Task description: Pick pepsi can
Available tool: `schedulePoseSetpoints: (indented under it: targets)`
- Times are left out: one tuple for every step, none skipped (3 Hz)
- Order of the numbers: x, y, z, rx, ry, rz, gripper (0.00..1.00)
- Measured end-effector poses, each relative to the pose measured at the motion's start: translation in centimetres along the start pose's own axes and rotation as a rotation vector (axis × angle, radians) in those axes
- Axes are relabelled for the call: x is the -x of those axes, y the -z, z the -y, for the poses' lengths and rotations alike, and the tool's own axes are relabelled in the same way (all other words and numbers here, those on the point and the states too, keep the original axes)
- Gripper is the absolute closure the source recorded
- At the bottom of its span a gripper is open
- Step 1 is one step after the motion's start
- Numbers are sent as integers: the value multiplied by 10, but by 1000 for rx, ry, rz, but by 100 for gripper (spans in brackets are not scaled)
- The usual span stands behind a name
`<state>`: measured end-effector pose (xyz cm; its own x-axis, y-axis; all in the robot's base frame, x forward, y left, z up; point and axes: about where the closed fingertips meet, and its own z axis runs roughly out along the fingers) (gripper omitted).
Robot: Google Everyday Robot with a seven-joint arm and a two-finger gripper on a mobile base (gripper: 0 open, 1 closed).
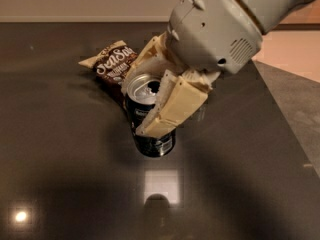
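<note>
the pepsi can (pixel 134 110) is seen near the middle of the dark bench (pixel 60 164), slightly tilted, its silver top with the tab opening turned upward. it is clamped by the gripper (pixel 148 108), whose pale fingers (pixel 175 104) are pressed against opposite sides of the can. the can's base is held clear of the bench. a brown snack bag (pixel 111 64) is laid just behind the can.

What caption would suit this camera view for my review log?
The claw grips the pepsi can, dark table beneath, snack bag behind it.
</note>
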<state>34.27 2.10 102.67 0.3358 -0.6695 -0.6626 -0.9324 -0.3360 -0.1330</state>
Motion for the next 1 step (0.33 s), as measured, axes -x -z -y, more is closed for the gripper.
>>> schedulePoseSetpoints:
  targets:
    - [5,1,0,-13,8,-2,100]
